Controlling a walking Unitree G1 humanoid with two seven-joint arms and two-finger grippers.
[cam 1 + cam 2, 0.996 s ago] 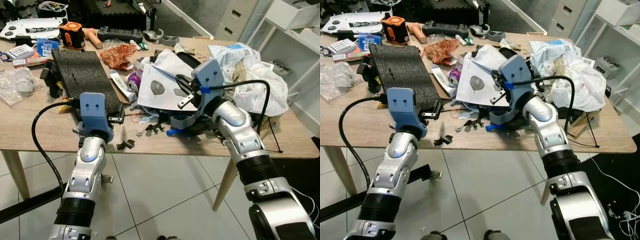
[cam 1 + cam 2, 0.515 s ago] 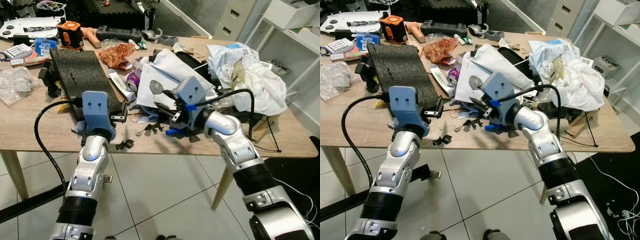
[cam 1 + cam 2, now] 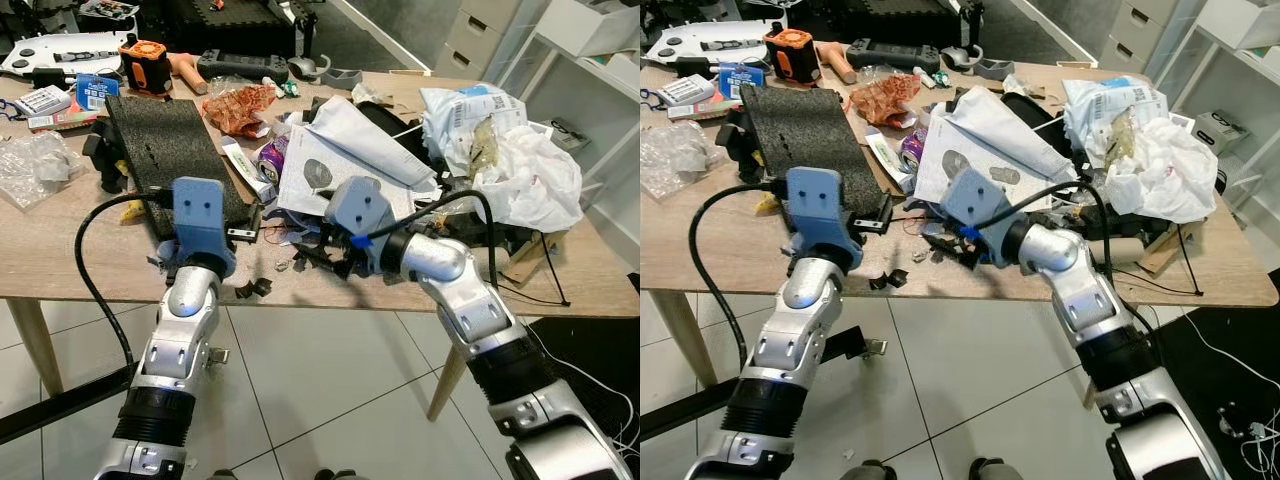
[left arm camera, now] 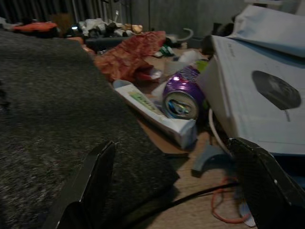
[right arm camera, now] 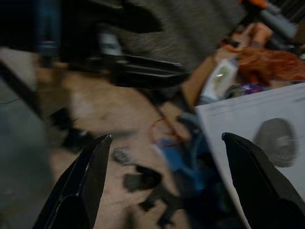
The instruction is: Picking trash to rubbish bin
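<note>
Trash covers the wooden table (image 3: 60, 260): a purple can (image 3: 270, 157), a toothpaste tube (image 3: 243, 172), a crumpled orange wrapper (image 3: 238, 105), white paper sheets (image 3: 345, 150) and small black scraps (image 3: 250, 288) by the front edge. My right gripper (image 3: 325, 250) is low over the scraps in front of the papers, open, nothing between its fingers (image 5: 86, 186). The left gripper (image 3: 243, 232) is open too, at the near corner of a black foam mat (image 3: 165, 150), pointing towards the can (image 4: 183, 98).
White plastic bags (image 3: 510, 150) are heaped at the table's right end, with a black cable (image 3: 540, 280) below them. An orange tape measure (image 3: 143, 55) and tools lie at the back, a clear bag (image 3: 30, 165) at the left. White shelves (image 3: 590, 60) stand to the right.
My right gripper has come down from above the papers and swung left, towards the table's front edge and the scraps. The left arm has hardly moved.
</note>
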